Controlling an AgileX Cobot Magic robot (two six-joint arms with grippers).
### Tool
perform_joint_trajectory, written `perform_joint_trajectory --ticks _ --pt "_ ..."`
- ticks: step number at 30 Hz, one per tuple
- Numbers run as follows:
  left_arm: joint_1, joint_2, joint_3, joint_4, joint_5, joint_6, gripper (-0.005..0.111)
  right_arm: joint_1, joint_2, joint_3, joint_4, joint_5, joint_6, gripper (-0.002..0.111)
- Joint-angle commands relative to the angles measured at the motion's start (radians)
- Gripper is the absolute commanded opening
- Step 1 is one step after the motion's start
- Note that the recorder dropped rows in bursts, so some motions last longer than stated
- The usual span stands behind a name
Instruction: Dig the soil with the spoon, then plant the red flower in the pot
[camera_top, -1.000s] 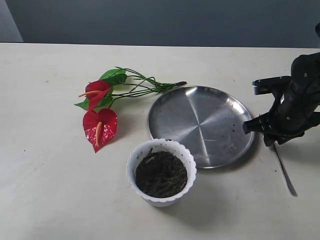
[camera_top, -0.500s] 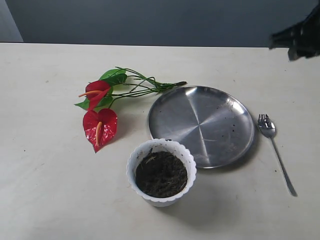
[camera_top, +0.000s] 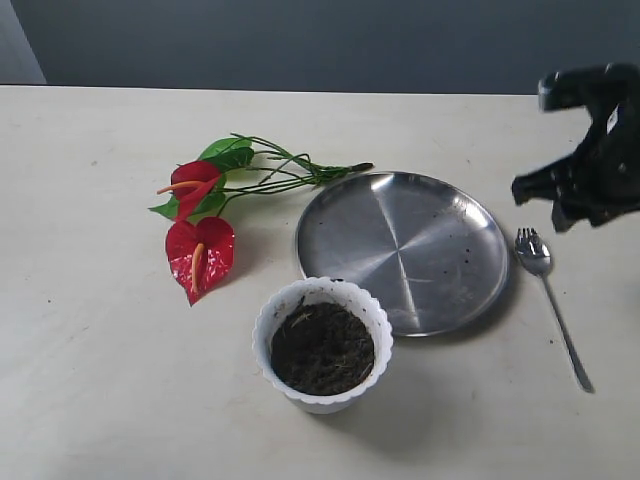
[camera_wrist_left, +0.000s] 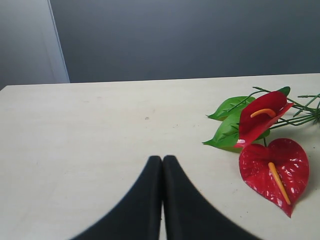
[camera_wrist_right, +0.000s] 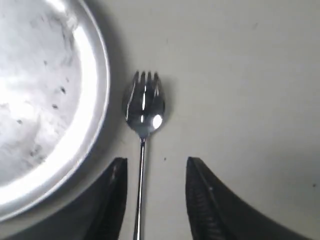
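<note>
The silver spoon (camera_top: 546, 292) lies on the table right of the steel plate (camera_top: 402, 250), tines pointing away. My right gripper (camera_top: 580, 185) hovers above its tined end, open; in the right wrist view the spoon (camera_wrist_right: 142, 125) runs between the parted fingers of the right gripper (camera_wrist_right: 156, 165), untouched. The white scalloped pot (camera_top: 322, 345) holds dark soil (camera_top: 322, 348) at the front centre. The red flower (camera_top: 200, 235) lies flat to the left of the plate. My left gripper (camera_wrist_left: 162, 161) is shut and empty, high over the table and well away from the red flower (camera_wrist_left: 270, 145); it does not show in the exterior view.
The steel plate (camera_wrist_right: 45, 95) has a few soil specks on it and its rim lies close beside the spoon. A grey wall stands behind the table's far edge.
The right gripper rose off the spoon to the upper right corner, then came back down and now hovers over the spoon's tined end. The spoon, pot and flower have not moved.
</note>
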Motion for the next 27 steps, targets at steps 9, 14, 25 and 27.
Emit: perform_joint_trajectory --ticks 9,14,25,27 --pt "-0.004 -0.002 -0.003 0.0 -0.002 -0.001 0.0 -0.005 0.187 0.068 0.11 -0.094 -0.012 0.038" --pt "-0.004 -0.002 -0.003 0.0 -0.002 -0.001 0.0 -0.005 0.202 0.076 0.093 -0.127 -0.012 0.038" --pt "-0.004 -0.002 -0.003 0.0 -0.002 -0.001 0.0 -0.005 0.265 0.076 0.015 -0.142 0.019 0.038" --pt "-0.004 -0.002 -0.003 0.0 -0.002 -0.001 0.0 -0.005 0.265 0.076 0.015 -0.142 0.021 0.036"
